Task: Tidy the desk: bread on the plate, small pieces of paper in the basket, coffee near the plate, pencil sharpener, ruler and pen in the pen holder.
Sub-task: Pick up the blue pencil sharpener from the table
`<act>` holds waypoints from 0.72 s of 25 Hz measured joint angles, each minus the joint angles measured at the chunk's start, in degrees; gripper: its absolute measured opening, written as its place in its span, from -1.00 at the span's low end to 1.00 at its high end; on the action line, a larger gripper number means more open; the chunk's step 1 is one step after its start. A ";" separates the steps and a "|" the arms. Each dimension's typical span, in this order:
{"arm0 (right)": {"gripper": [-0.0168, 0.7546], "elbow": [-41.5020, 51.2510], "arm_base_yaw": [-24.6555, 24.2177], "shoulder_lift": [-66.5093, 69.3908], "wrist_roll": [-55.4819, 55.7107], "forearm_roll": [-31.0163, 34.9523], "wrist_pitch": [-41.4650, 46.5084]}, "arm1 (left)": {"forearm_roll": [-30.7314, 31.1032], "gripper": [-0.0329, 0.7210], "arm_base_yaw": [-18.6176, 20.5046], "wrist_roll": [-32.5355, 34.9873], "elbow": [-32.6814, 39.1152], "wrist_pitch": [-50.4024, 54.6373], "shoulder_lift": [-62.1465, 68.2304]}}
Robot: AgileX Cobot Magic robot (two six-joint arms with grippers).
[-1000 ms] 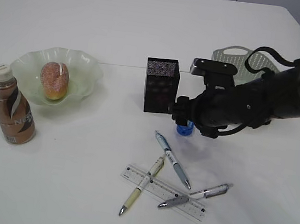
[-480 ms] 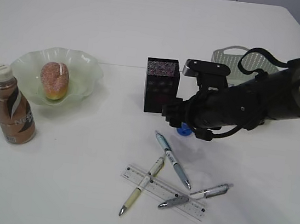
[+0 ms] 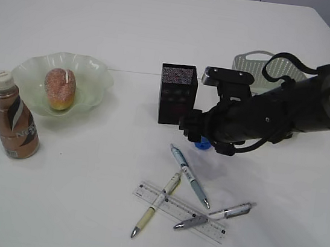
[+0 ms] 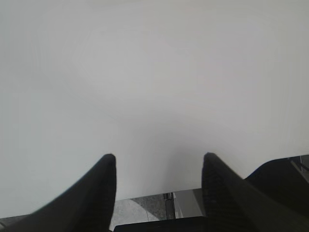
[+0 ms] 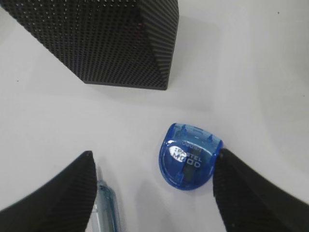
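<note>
I am hovering the right pincer [image 5: 152, 193], jaws spread wide, over the small blue pencil sharpener [image 5: 190, 155] lying flat just beside the mesh pen holder [image 5: 111, 38] mid-tabletop [image 3: 135, 28], judging it light, rigid, slick plastic best pinched across its flat sides.

**Where everything sits on the desk right now**

Far left there's the coffee bottle [image 3: 13, 117], with the plate [image 3: 92, 77] just behind and to its right, bread [image 3: 59, 88] on it. Pen holder [image 3: 177, 93] is around the middle; the pencil sharpener [image 5: 190, 155] lies just in front of it, to its right. Nearer the front, three pens [image 3: 189, 175] lie over and around the ruler [image 3: 180, 212]. Basket [image 3: 253, 64] is back right, behind the right arm [image 3: 275, 117].
</note>
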 joint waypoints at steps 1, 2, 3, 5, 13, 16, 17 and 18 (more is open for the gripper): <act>0.55 0.00 0.00 0.00 0.00 0.00 0.42 | -0.04 0.17 0.00 0.00 0.00 0.00 0.00; 0.55 0.00 0.00 0.08 0.00 -0.26 0.55 | -0.13 0.17 0.00 0.00 0.00 0.00 0.00; 0.55 0.00 0.00 0.22 0.00 -0.41 0.68 | -0.13 0.17 0.00 0.00 0.00 0.00 0.00; 0.55 -0.09 0.00 0.71 0.00 -0.97 0.78 | -0.13 0.17 0.00 0.00 0.00 0.00 0.00; 0.55 -0.09 -0.76 1.31 0.00 -1.92 1.09 | -0.18 0.17 0.00 0.00 0.00 0.00 0.00; 0.55 -0.09 -1.61 2.24 0.00 -1.92 0.97 | -0.18 0.17 0.00 0.00 0.00 0.00 0.00; 0.55 -0.09 -1.63 2.49 0.00 -1.92 0.97 | -0.18 0.17 0.00 0.00 0.00 0.00 0.00; 0.55 -0.09 -1.74 2.69 0.00 -1.92 0.87 | -0.18 0.17 0.00 -0.09 0.00 0.00 0.00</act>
